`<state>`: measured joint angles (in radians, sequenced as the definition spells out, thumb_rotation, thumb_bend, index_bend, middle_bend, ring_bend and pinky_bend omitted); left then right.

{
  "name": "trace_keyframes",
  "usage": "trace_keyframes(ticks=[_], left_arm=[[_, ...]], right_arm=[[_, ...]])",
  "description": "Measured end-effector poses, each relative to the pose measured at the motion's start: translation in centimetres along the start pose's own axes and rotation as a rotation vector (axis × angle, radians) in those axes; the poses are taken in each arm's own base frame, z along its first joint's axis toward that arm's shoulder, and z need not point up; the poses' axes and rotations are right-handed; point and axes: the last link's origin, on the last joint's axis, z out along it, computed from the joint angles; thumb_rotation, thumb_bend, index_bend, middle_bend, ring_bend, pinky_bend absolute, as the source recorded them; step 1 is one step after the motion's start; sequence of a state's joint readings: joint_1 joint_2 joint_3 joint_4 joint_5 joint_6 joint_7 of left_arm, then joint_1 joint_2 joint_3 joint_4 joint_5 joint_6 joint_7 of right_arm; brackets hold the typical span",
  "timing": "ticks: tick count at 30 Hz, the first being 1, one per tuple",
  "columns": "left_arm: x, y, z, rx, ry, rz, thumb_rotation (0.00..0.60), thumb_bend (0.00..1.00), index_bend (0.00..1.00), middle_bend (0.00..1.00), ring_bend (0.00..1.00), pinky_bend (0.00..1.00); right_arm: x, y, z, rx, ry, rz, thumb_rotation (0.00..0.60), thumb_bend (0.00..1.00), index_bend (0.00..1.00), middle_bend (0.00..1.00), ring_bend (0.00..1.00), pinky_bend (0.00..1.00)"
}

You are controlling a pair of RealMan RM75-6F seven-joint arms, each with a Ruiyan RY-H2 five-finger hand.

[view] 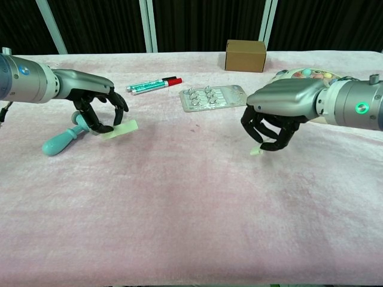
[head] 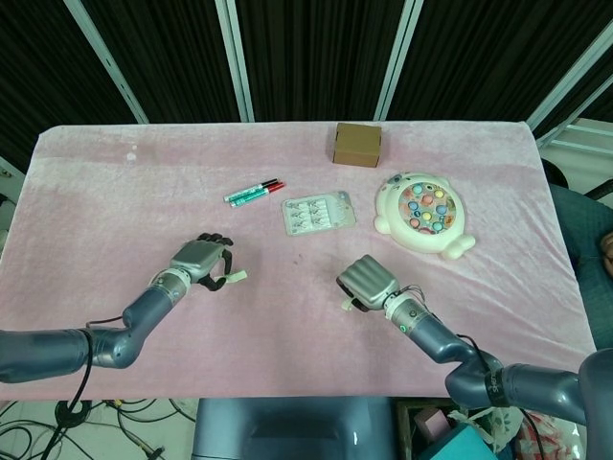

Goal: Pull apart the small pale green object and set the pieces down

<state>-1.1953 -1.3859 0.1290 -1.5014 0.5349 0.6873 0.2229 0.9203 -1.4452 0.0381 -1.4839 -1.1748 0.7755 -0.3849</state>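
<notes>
The pale green object is in two pieces. My left hand (head: 199, 262) (view: 96, 107) is low over the pink cloth on the left. Its curled fingers pinch the end of the larger flat pale green piece (head: 236, 277) (view: 119, 130), which lies almost flat on the cloth. My right hand (head: 369, 281) (view: 281, 113) hangs at the right of centre with its fingers curled downward. The small pale green piece (head: 347, 306) (view: 256, 152) is at its fingertips, right at the cloth. The two hands are far apart.
A teal toy hammer (view: 64, 139) lies just beside my left hand. Two markers (head: 254, 193) (view: 152, 86), a blister pack (head: 317, 215) (view: 214, 97), a cardboard box (head: 357, 144) (view: 245, 55) and a round fishing toy (head: 424, 213) (view: 305, 73) sit further back.
</notes>
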Motion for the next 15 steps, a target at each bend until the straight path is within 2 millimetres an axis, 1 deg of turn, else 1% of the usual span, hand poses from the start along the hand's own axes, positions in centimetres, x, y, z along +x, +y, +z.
trace_keyframes(ticks=[1, 3, 7, 9, 11, 14, 15], left_arm=[[-0.1, 0.1, 0.2, 0.006, 0.009, 0.023, 0.600, 0.26, 0.24, 0.05, 0.00, 0.00], [-0.1, 0.3, 0.4, 0.016, 0.026, 0.057, 0.600, 0.20, 0.15, 0.04, 0.00, 0.00], [-0.1, 0.9, 0.6, 0.037, 0.067, 0.105, 0.600, 0.14, 0.12, 0.03, 0.00, 0.00], [0.0, 1.4, 0.5, 0.032, 0.072, 0.100, 0.600, 0.13, 0.11, 0.03, 0.00, 0.00], [0.0, 2.0, 0.2, 0.020, 0.070, 0.085, 0.600, 0.13, 0.11, 0.03, 0.00, 0.00], [0.8, 2.6, -0.4, 0.005, 0.088, 0.058, 0.600, 0.13, 0.11, 0.03, 0.00, 0.00], [1.2, 2.6, -0.6, 0.001, 0.099, 0.049, 0.600, 0.13, 0.11, 0.03, 0.00, 0.00]], right_arm=[[-0.2, 0.0, 0.0, -0.003, -0.007, -0.004, 0.600, 0.23, 0.23, 0.48, 0.59, 0.58], [-0.6, -0.1, 0.1, -0.011, -0.022, -0.014, 0.600, 0.20, 0.14, 0.41, 0.52, 0.55], [-0.8, 0.1, 0.0, -0.034, -0.054, -0.024, 0.600, 0.15, 0.04, 0.34, 0.45, 0.50], [-0.5, 0.2, -0.2, -0.050, -0.060, -0.024, 0.600, 0.14, 0.01, 0.31, 0.41, 0.47], [-0.1, 0.3, -0.5, -0.065, -0.063, -0.019, 0.600, 0.14, 0.01, 0.30, 0.39, 0.45], [1.1, 1.0, -1.1, -0.101, -0.055, -0.010, 0.600, 0.14, 0.01, 0.29, 0.37, 0.41], [1.7, 1.3, -1.5, -0.118, -0.042, -0.006, 0.600, 0.14, 0.01, 0.29, 0.37, 0.39]])
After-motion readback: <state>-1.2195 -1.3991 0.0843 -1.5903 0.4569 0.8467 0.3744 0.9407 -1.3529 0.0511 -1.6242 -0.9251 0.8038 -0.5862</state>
